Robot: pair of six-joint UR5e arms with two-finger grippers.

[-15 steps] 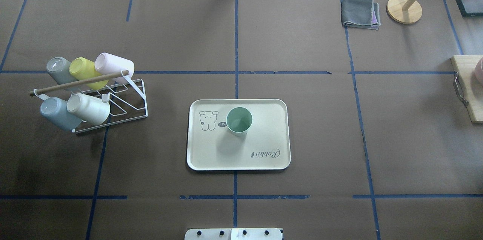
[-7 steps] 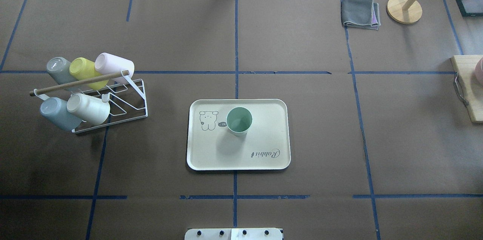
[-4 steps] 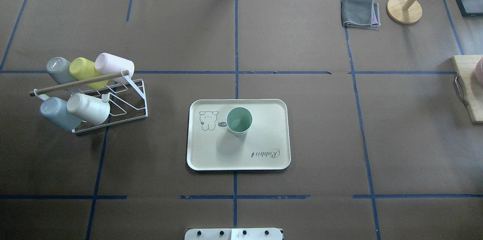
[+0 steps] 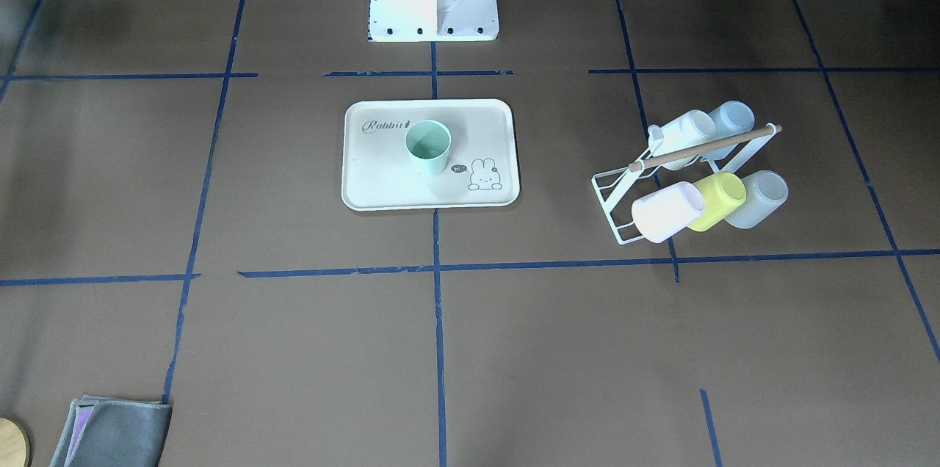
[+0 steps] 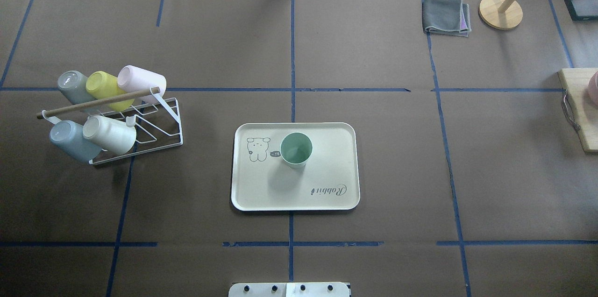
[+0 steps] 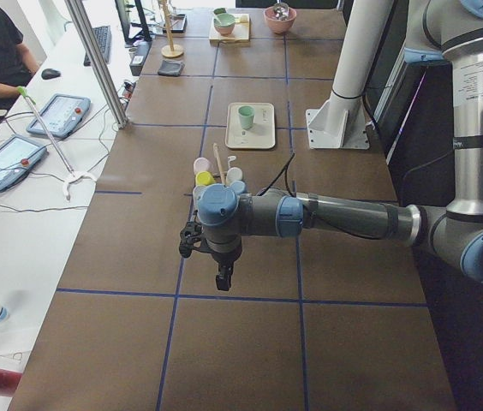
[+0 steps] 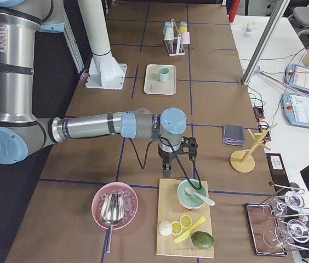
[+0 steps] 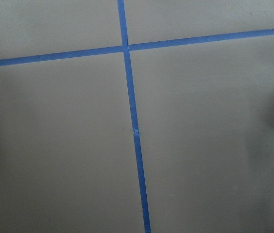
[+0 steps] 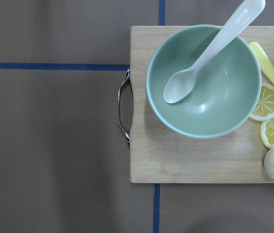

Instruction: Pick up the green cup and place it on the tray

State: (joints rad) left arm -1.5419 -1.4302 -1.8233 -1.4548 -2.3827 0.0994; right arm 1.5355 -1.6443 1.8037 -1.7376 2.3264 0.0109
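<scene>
The green cup [image 5: 295,150] stands upright, mouth up, on the tray [image 5: 336,180], near the centre and just beside the small rabbit drawing. Nothing touches it, so the placing looks done.

Both arms are well apart from the tray. The left gripper [image 6: 222,278] hangs over bare table at the left end. The right gripper [image 7: 166,171] hangs at the right end, well above a wooden board [image 9: 176,165] that carries a bowl [image 9: 202,82] with a spoon in it. Neither has the cup. How far either gripper's fingers are spread cannot be told from these views.

The main risk is probably an arm swinging low over the middle of the table. The cup looks light and taller than it is wide, so a brush could tip it or slide it on the smooth tray. A drop by the right arm could strike the bowl or spoon.

The cup is matte pale green plastic, handleless and slightly tapered. The tray is cream, rectangular, with rounded corners and a raised rim. The table cover is dull brown, crossed by blue tape. A white wire rack [image 5: 159,119] at the left holds pastel cups on their sides.
</scene>
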